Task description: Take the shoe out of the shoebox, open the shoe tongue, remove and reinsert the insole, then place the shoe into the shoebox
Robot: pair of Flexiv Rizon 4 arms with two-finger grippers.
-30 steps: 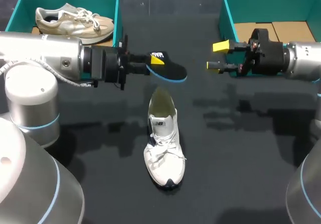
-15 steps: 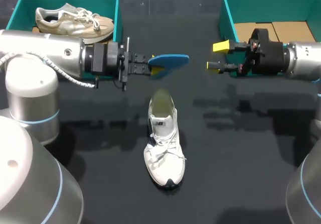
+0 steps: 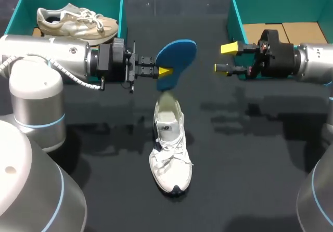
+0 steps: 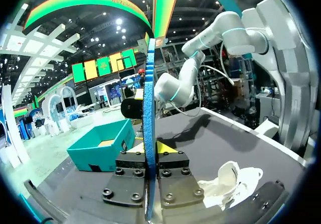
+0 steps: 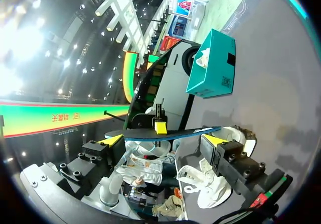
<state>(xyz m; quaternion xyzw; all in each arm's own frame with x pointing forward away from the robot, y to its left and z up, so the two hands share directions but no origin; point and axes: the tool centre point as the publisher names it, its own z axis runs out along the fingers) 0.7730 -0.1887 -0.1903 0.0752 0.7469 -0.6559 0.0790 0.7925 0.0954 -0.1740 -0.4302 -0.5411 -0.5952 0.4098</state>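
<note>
My left gripper (image 3: pixel 164 72) is shut on a blue insole (image 3: pixel 178 54), held in the air just beyond the heel of the white shoe (image 3: pixel 170 149). The insole is tilted up with its blue face toward the head camera. In the left wrist view the insole (image 4: pixel 149 83) stands edge-on between the yellow tips of that gripper (image 4: pixel 150 148), and the white shoe (image 4: pixel 228 181) lies beside it on the table. My right gripper (image 3: pixel 225 58) hangs open and holds nothing, to the right of the insole and in front of the right teal shoebox (image 3: pixel 237 18). The right wrist view has the insole (image 5: pixel 165 132) ahead of its open gripper (image 5: pixel 163 139).
A second teal shoebox (image 3: pixel 123 18) at the back left holds a gold shoe (image 3: pixel 78 21). The right shoebox shows only its brown cardboard bottom. The white shoe lies toe toward the front edge, on the dark table (image 3: pixel 250 164).
The left gripper has turned at the wrist, so the insole has swung from lying flat, dark side up, to tilted up with its blue face showing. The right arm has stayed put.
</note>
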